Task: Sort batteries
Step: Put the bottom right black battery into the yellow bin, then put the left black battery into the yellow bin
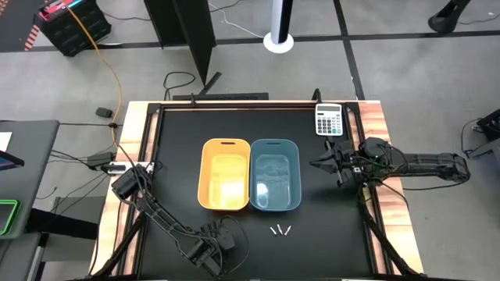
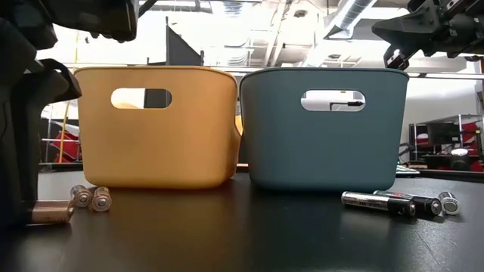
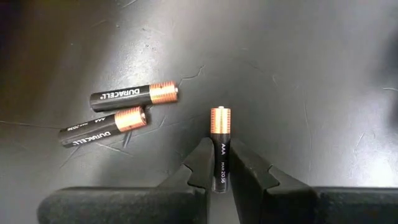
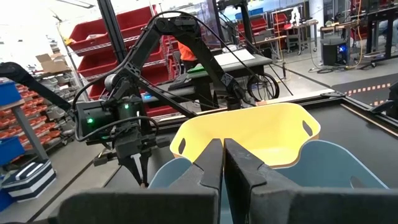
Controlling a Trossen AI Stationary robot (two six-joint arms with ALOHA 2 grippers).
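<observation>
Left gripper [image 3: 219, 169] is nipped shut on a battery [image 3: 220, 134] at its black lower half, copper end poking ahead. Light, rigid and slick, it likely rolls, so mid-body across the barrel suits. Two more batteries [image 3: 118, 111] lie just beside, black with copper caps.

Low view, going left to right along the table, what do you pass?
Copper-ended battery lying at the far left → two batteries seen end-on → yellow bin → blue bin → dark batteries lying lengthwise → a last battery seen end-on.
</observation>
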